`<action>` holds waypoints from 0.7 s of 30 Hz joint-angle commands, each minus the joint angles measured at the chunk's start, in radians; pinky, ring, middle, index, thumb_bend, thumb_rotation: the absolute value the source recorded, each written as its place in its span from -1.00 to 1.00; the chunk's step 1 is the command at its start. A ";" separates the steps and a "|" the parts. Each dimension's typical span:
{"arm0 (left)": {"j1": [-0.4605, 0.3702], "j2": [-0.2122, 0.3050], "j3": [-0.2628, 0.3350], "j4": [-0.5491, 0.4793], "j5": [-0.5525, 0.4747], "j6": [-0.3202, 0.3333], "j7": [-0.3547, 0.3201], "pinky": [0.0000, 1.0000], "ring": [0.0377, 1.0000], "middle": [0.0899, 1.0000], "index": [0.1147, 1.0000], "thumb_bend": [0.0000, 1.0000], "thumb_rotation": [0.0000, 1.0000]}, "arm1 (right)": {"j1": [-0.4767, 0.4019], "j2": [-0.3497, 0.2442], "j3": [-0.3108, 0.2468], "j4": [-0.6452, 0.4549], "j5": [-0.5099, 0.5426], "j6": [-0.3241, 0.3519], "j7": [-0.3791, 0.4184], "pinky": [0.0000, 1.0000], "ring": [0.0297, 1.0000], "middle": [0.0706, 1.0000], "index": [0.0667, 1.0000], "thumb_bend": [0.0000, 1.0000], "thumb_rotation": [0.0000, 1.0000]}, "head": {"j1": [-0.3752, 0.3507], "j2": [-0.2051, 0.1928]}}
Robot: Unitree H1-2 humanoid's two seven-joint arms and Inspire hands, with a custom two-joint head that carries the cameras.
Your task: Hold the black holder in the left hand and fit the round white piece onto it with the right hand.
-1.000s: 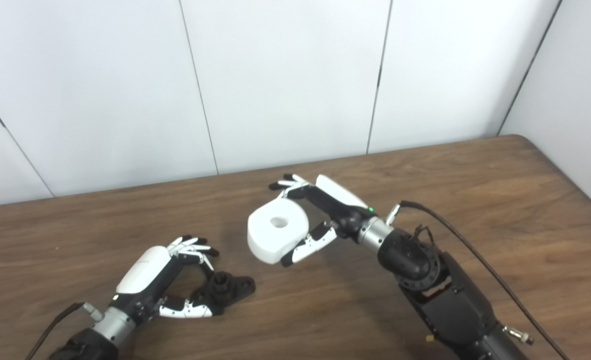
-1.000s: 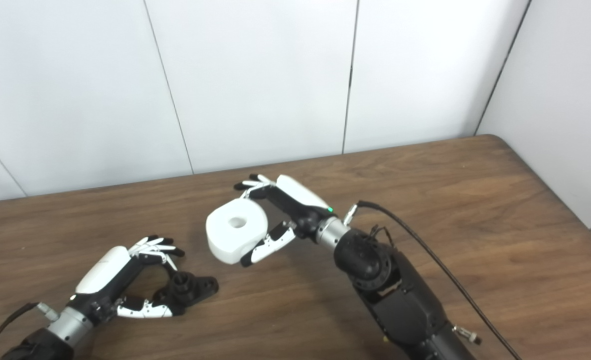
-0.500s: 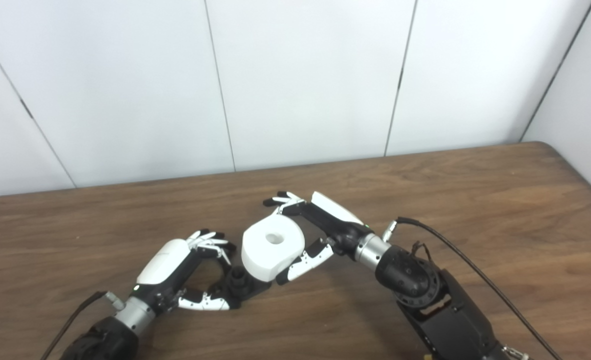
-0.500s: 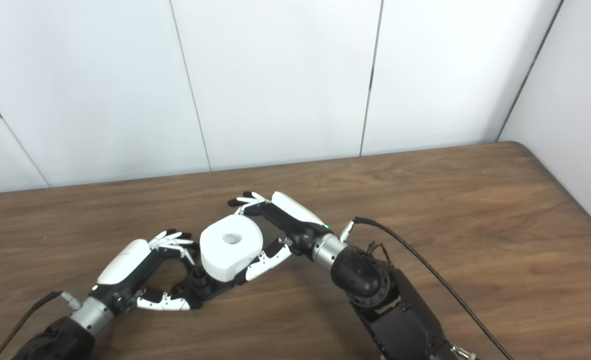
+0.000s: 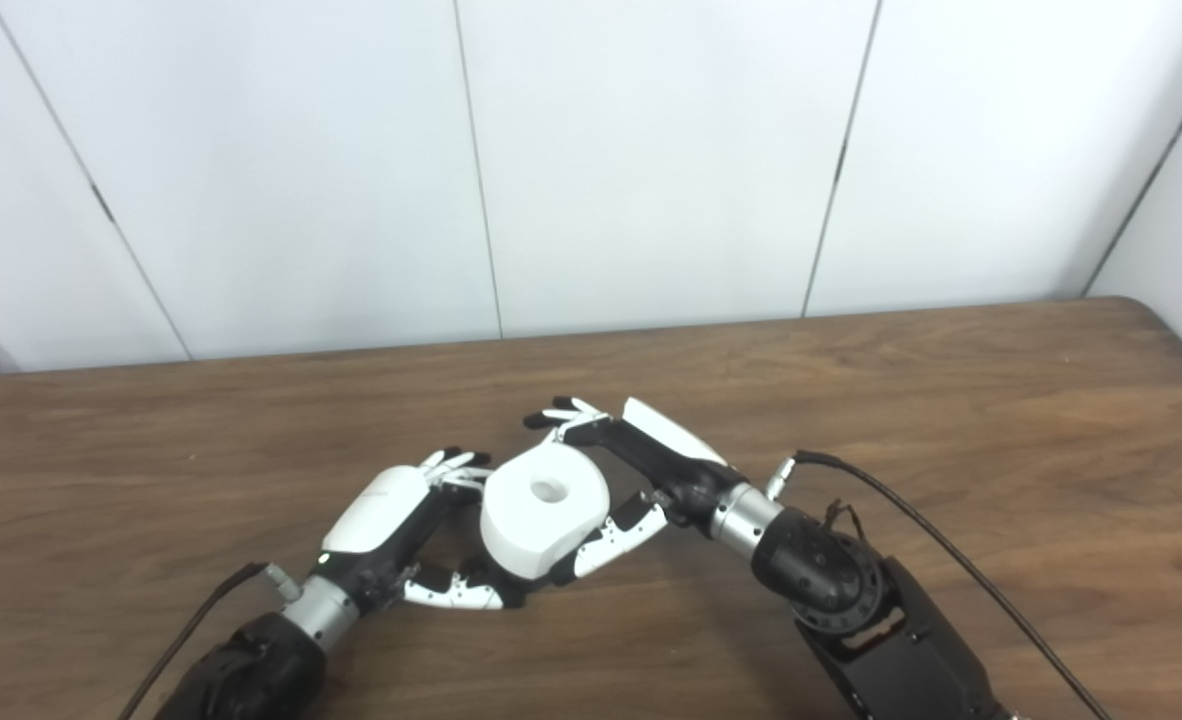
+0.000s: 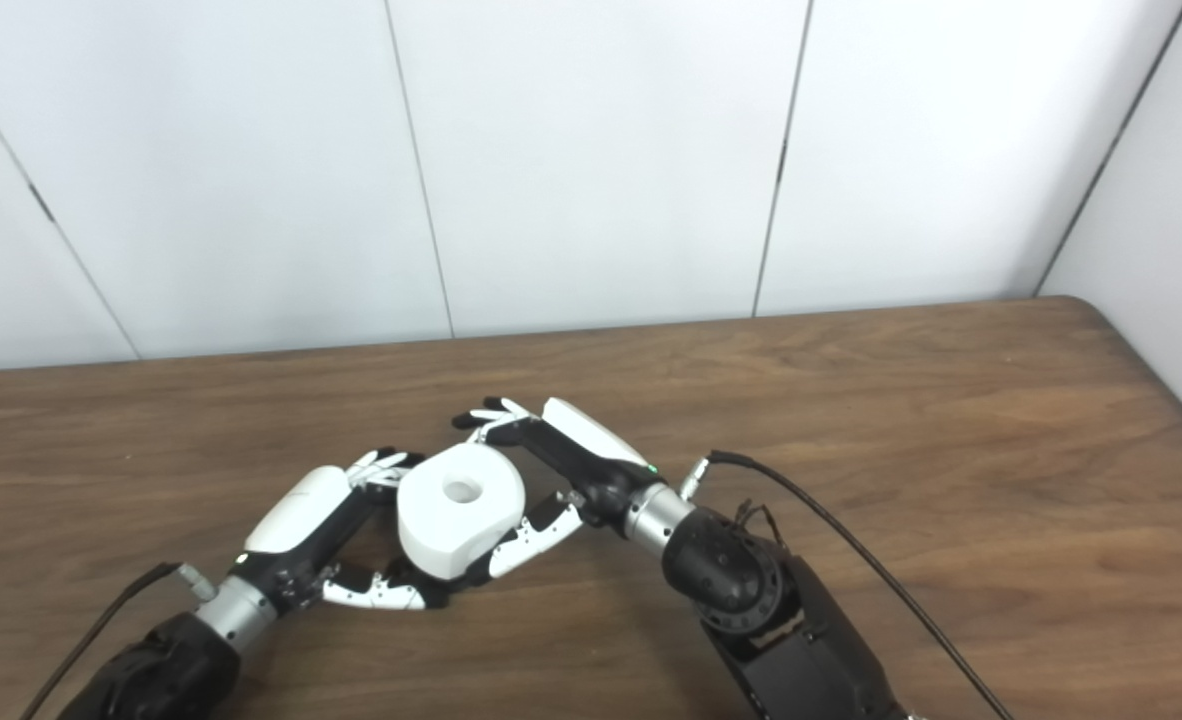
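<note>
The round white piece [image 5: 543, 512], thick with a hole in its top, is held by my right hand [image 5: 623, 468], fingers over its far side and thumb under its near right edge. It sits directly over the black holder [image 5: 496, 582], of which only a dark sliver shows beneath it. My left hand [image 5: 403, 528] is shut on the holder, thumb along the front, fingertips touching the white piece's left side. In the right eye view the white piece [image 6: 459, 508] hides nearly all of the holder.
The brown wooden table [image 5: 951, 420] stretches to both sides, with white wall panels behind it. A black cable [image 5: 911, 510] loops from my right wrist across the table to the right.
The camera has shifted. My two hands have come together: the white piece now covers the holder, which was beside and below it half a second ago.
</note>
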 commanded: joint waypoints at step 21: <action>0.006 -0.027 -0.053 -0.090 0.041 0.065 -0.035 1.00 0.87 0.57 -0.17 0.05 -0.89 | -0.074 -0.051 0.019 -0.002 -0.056 -0.066 0.008 1.00 1.00 0.77 -0.10 0.01 -0.69 | 0.010 0.029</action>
